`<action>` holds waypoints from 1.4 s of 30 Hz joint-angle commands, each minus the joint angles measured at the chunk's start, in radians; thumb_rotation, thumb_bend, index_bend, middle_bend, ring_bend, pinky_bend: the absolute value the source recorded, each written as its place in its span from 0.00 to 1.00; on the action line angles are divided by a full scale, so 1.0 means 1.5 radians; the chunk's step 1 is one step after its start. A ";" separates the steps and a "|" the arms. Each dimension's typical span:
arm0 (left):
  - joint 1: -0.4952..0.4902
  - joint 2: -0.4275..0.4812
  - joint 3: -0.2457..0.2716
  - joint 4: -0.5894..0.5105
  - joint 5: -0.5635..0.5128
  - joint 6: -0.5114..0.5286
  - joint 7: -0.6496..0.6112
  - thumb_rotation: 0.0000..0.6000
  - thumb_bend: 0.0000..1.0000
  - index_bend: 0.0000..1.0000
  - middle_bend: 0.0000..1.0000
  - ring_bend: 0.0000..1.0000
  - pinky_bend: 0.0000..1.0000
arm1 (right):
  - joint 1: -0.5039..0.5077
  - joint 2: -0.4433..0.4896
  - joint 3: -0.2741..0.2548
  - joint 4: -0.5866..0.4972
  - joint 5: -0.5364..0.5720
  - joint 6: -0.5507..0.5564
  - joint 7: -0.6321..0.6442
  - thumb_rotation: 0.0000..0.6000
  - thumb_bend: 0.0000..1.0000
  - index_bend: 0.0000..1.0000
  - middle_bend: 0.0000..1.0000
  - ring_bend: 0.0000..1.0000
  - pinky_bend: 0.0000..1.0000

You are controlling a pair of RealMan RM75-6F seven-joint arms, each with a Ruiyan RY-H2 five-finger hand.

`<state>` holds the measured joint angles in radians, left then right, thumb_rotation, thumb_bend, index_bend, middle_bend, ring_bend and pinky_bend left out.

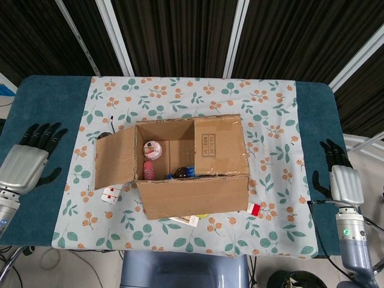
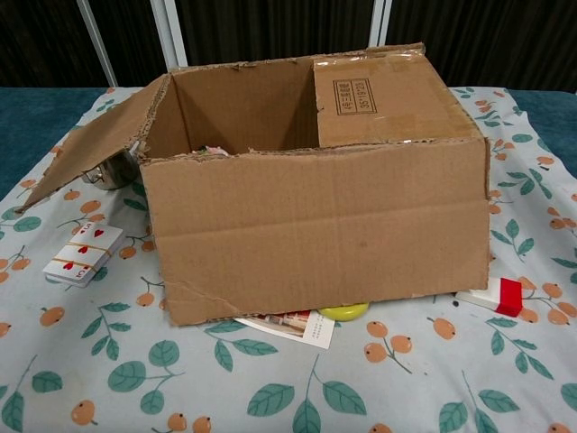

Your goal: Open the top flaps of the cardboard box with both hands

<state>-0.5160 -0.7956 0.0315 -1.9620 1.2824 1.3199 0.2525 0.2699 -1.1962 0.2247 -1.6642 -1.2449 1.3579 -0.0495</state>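
The cardboard box (image 1: pixel 192 195) (image 2: pixel 315 234) stands in the middle of the table. Its left flap (image 1: pixel 115 159) (image 2: pixel 95 144) is folded outward and slopes down over the cloth. The right flap (image 1: pixel 217 145) (image 2: pixel 383 99) lies flat over the right half of the opening. Through the open left half I see a pink-lidded cup (image 1: pixel 152 149) and other small items. My left hand (image 1: pixel 27 157) hovers over the table's left edge, fingers spread, well clear of the flap. At the right edge, beside the table, my right hand (image 1: pixel 338 175) is open too. Neither hand shows in the chest view.
A deck of playing cards (image 2: pixel 84 253) lies left of the box, and a metal mug (image 2: pixel 108 171) sits partly hidden under the left flap. A red-and-white item (image 2: pixel 494 295) is at the box's right front corner. A yellow object (image 2: pixel 343 312) and printed paper (image 2: pixel 288 325) poke out underneath.
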 commanded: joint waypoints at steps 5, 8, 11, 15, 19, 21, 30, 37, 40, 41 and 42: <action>0.121 -0.175 -0.006 0.148 0.007 0.145 -0.020 1.00 0.27 0.00 0.00 0.00 0.02 | 0.094 0.064 0.034 -0.033 -0.057 -0.091 -0.067 1.00 0.57 0.09 0.04 0.04 0.23; 0.134 -0.202 -0.010 0.179 0.006 0.149 -0.040 1.00 0.27 0.00 0.00 0.00 0.02 | 0.134 0.086 0.049 -0.046 -0.066 -0.135 -0.093 1.00 0.58 0.09 0.04 0.04 0.23; 0.143 -0.224 -0.012 0.213 0.012 0.147 -0.063 1.00 0.27 0.00 0.00 0.00 0.02 | 0.189 0.105 0.067 -0.059 -0.078 -0.192 -0.119 1.00 0.66 0.09 0.05 0.05 0.23; 0.152 -0.244 -0.010 0.249 0.022 0.144 -0.084 1.00 0.27 0.00 0.00 0.00 0.02 | 0.252 0.111 0.082 -0.066 -0.089 -0.260 -0.144 1.00 0.86 0.13 0.08 0.05 0.23; 0.159 -0.256 -0.018 0.275 0.031 0.145 -0.118 1.00 0.28 0.00 0.00 0.00 0.02 | 0.322 0.101 0.090 -0.069 -0.095 -0.335 -0.166 1.00 1.00 0.24 0.15 0.10 0.23; 0.162 -0.259 -0.024 0.283 0.035 0.145 -0.137 1.00 0.28 0.00 0.00 0.00 0.02 | 0.363 0.085 0.091 -0.064 -0.103 -0.374 -0.177 1.00 1.00 0.28 0.18 0.11 0.23; 0.171 -0.264 -0.035 0.295 0.040 0.125 -0.176 1.00 0.28 0.00 0.00 0.00 0.02 | 0.499 -0.017 0.083 -0.002 -0.113 -0.490 -0.181 1.00 1.00 0.36 0.24 0.17 0.24; 0.176 -0.263 -0.045 0.297 0.037 0.106 -0.192 1.00 0.29 0.00 0.00 0.00 0.02 | 0.579 -0.090 0.071 0.075 -0.114 -0.547 -0.167 1.00 1.00 0.39 0.26 0.17 0.24; 0.178 -0.262 -0.050 0.298 0.038 0.103 -0.197 1.00 0.29 0.00 0.00 0.00 0.02 | 0.600 -0.109 0.057 0.106 -0.114 -0.569 -0.167 1.00 1.00 0.41 0.28 0.18 0.24; 0.179 -0.262 -0.051 0.298 0.039 0.101 -0.199 1.00 0.29 0.00 0.00 0.00 0.02 | 0.606 -0.113 0.052 0.115 -0.116 -0.574 -0.168 1.00 1.00 0.42 0.28 0.18 0.24; 0.179 -0.262 -0.052 0.298 0.039 0.100 -0.200 1.00 0.29 0.00 0.00 0.00 0.02 | 0.609 -0.115 0.047 0.119 -0.118 -0.577 -0.169 1.00 1.00 0.44 0.29 0.19 0.24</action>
<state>-0.2475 -1.1885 -0.0460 -1.5149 1.3401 1.4704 -0.0464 1.1733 -1.3577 0.3084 -1.4995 -1.4176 0.5045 -0.3026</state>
